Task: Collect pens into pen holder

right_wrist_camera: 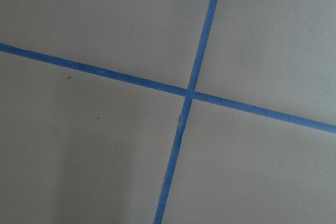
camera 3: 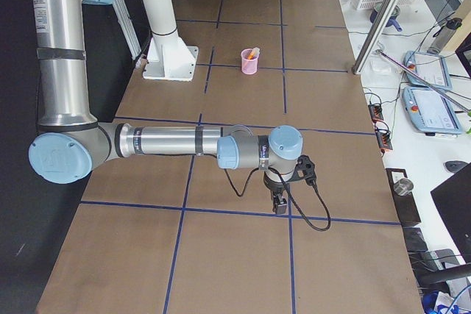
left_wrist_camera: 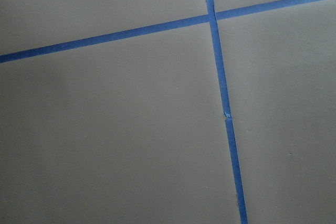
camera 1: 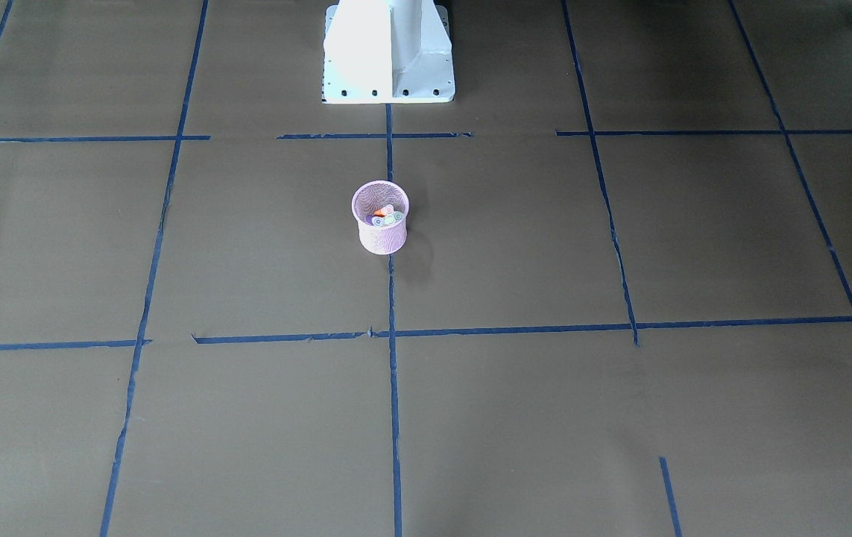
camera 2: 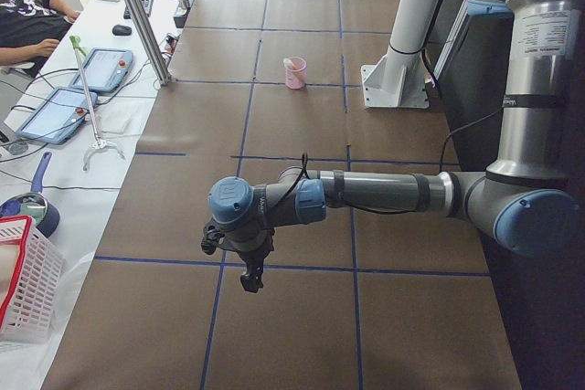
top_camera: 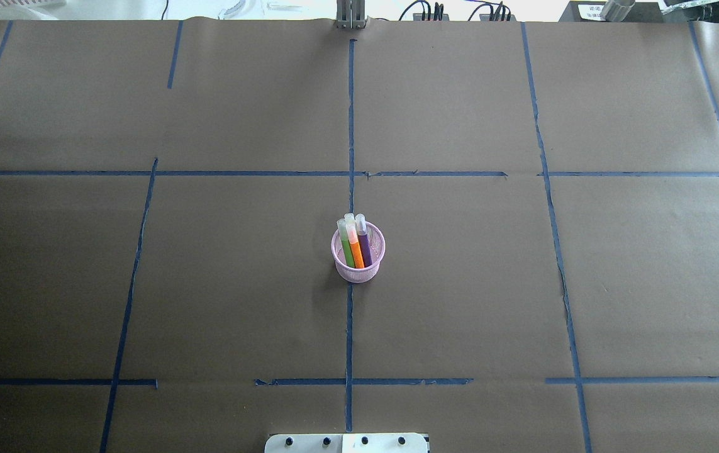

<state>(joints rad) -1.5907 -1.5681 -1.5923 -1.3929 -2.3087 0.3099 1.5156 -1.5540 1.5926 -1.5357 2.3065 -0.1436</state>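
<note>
The pink mesh pen holder stands upright at the table's middle, on the centre tape line. Three pens stand inside it, pale caps up and leaning to the operators' side: green, orange, purple. From the front only the pens' ends show inside the pen holder. My left gripper hangs over bare paper far from the holder. My right gripper likewise hangs far from the holder. Both are open. Both wrist views show only paper and tape.
The white robot base stands behind the holder. Blue tape lines grid the brown paper. Off the operators' edge are a metal post, tablets, a white basket and a seated person.
</note>
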